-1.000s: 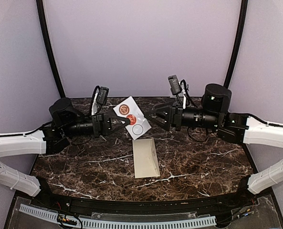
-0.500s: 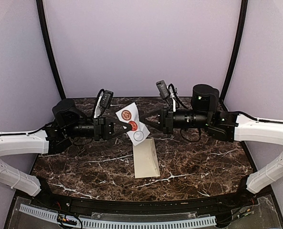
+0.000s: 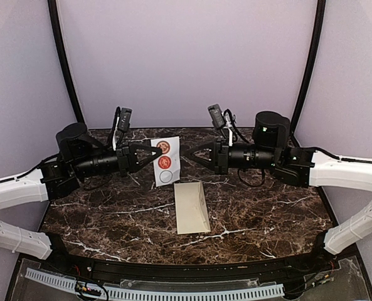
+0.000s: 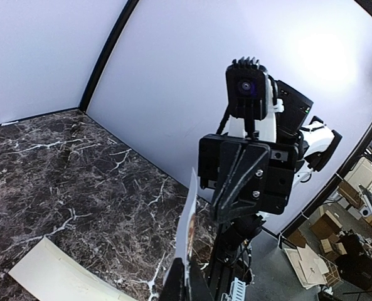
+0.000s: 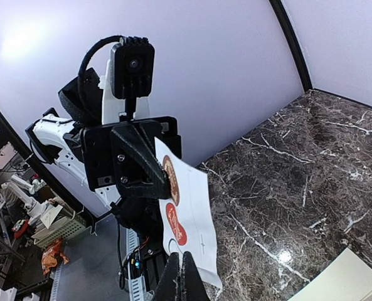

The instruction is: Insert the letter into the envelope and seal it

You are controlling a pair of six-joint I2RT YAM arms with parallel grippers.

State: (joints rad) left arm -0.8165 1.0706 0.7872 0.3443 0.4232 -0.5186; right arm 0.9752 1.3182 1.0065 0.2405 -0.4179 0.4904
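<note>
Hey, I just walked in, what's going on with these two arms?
The left gripper holds a white sheet of round seal stickers upright above the marble table, pinched at one edge. The right gripper, fingers closed, points at the sheet's opposite edge; whether it actually pinches it isn't clear. The cream envelope lies flat on the table below, untouched. This looks like the sealing stage.

A dark brown marble surface (image 3: 267, 213) with white veins filled the middle. A lavender backdrop (image 3: 192, 56) rose behind it at 12 o'clock, framed by black curved poles at 10 (image 3: 64, 63) and 2 o'clock (image 3: 312, 56). A white slotted strip (image 3: 154, 293) ran along the 6 o'clock edge. Cardboard boxes (image 4: 327, 222) sat beyond the surface.
</note>
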